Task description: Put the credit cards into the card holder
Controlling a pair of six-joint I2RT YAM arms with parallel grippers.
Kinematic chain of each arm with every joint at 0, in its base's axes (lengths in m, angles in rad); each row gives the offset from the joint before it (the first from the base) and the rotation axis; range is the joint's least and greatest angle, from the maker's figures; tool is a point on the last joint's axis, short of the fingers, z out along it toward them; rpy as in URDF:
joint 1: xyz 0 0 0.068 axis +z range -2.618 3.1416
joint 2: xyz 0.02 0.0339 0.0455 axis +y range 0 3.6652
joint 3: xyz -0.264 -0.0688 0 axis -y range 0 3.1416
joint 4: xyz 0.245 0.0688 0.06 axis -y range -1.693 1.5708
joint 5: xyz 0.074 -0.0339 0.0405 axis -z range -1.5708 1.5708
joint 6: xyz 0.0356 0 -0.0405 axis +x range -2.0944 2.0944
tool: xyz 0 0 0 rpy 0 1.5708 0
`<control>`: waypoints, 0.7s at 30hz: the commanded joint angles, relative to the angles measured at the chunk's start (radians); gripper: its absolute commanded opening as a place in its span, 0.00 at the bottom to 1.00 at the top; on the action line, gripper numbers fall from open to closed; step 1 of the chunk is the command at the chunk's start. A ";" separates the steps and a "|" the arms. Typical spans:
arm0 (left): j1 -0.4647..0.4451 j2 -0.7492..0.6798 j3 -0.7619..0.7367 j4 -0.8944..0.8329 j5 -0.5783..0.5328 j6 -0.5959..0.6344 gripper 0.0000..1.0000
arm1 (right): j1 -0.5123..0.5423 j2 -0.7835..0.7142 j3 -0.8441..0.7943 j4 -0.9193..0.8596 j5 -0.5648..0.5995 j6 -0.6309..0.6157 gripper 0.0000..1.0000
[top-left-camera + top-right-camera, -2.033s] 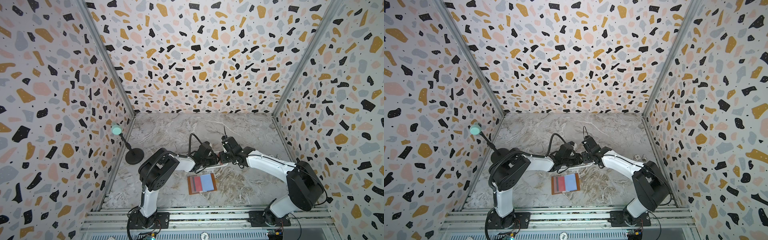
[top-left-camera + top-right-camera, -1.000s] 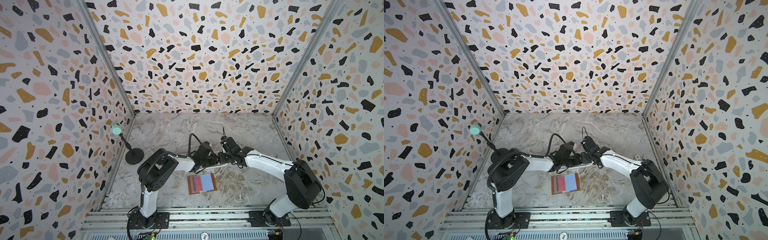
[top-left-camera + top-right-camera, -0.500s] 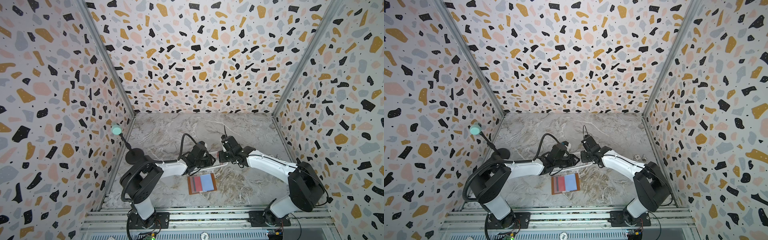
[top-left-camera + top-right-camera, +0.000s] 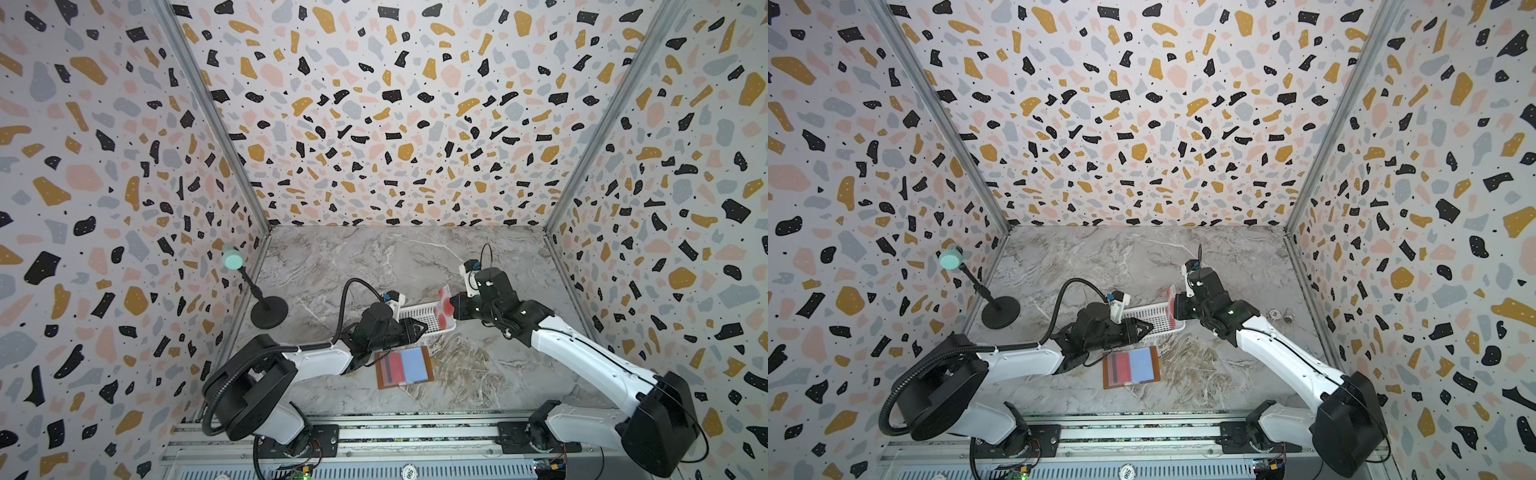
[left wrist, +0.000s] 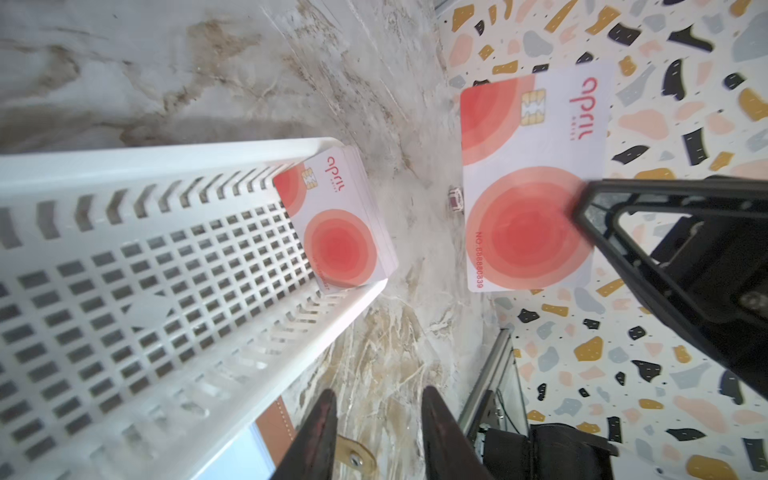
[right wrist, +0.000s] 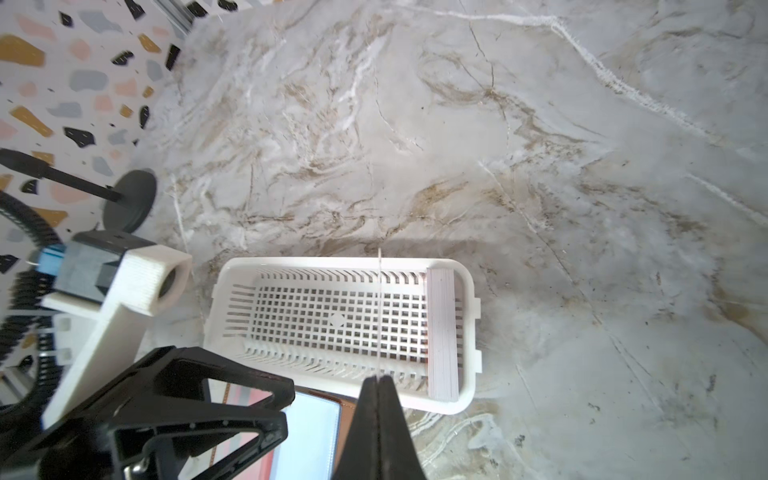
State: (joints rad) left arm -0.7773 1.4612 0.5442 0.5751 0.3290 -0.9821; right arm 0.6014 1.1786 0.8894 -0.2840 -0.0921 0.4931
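Over basket [image 6: 324, 262] | right claw [image 6: 379, 379] pinches card [image 5: 528, 187]; card holder [image 6: 311, 428] half-hidden

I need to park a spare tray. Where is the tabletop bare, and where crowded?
Bare: the back of the table, between the white basket and rear wall; also the front patch right of the card holder. Crowded: the middle, where left gripper, right gripper holding a card, basket and holder meet; the microphone stand takes the left edge.
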 commanded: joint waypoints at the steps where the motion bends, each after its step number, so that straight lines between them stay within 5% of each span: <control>1: -0.020 -0.059 -0.038 0.177 0.012 -0.052 0.38 | -0.017 -0.091 -0.046 0.010 -0.097 0.025 0.00; 21: -0.155 -0.124 -0.210 0.652 -0.028 -0.212 0.41 | -0.036 -0.488 -0.310 0.248 -0.420 0.272 0.00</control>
State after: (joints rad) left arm -0.9211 1.3525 0.3454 1.0763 0.3073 -1.1675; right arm 0.5686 0.7170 0.5873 -0.1028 -0.4530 0.7071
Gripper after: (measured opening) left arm 0.411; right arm 0.043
